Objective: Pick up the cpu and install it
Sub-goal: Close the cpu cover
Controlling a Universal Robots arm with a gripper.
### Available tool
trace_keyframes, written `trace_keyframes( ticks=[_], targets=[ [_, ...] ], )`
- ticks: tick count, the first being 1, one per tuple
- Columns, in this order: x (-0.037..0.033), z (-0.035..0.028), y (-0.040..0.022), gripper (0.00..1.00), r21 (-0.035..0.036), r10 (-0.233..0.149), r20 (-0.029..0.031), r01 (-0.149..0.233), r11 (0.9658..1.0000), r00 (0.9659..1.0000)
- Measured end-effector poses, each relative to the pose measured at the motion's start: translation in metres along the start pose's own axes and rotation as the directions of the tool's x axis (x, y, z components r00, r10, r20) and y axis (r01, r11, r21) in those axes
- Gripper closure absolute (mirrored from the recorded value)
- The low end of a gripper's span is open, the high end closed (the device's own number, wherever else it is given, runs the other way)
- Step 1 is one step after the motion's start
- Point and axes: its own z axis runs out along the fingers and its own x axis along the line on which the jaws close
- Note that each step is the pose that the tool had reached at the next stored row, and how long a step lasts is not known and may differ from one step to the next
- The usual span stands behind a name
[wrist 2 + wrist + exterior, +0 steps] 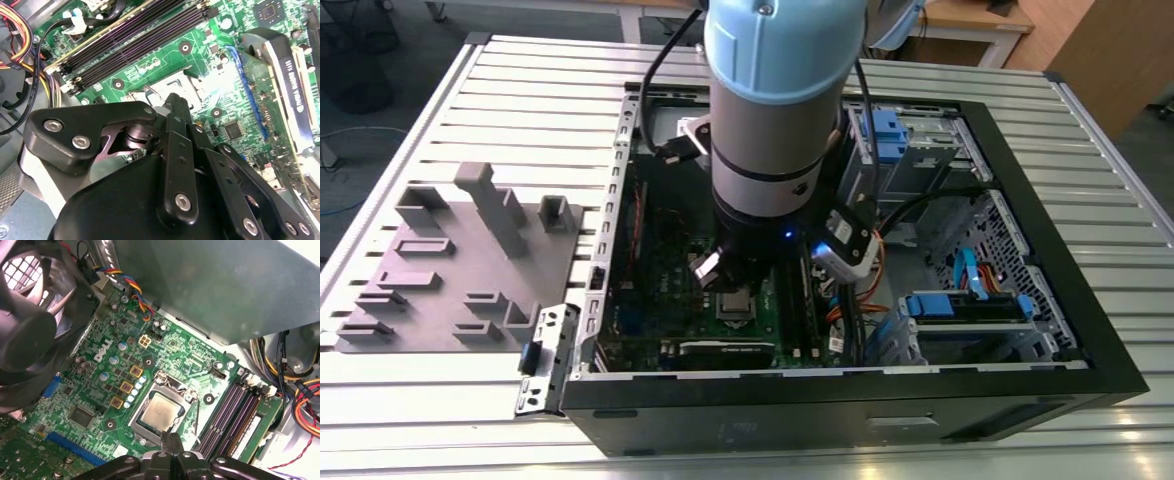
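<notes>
The cpu (161, 411), a small square chip with a pale silver top, lies flat in the socket (148, 429) on the green motherboard (175, 350). My gripper (172, 440) hangs just above the socket's near edge, its two black fingers pressed together with nothing between them. In the second wrist view the fingertips (174, 101) cover most of the socket frame (186, 81). The exterior view has the arm (774, 150) reaching down into the open computer case, over the socket (738, 304).
A black fan (30, 325) and a grey metal box (215, 285) stand close around the socket. Memory slots (232, 410) and bundled cables (305, 405) flank it. An expansion card (290, 75) lies nearby. A grey parts fixture (454, 270) sits on the exterior view's left of the case (1107, 330).
</notes>
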Motion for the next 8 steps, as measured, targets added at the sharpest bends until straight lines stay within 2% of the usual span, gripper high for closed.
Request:
trace_keyframes(
  ticks=[8],
  targets=[
    [-0.0043,0.0006,0.0072,0.89,-0.0001,0.000,0.0001,0.000,1.0000,1.0000]
  ],
)
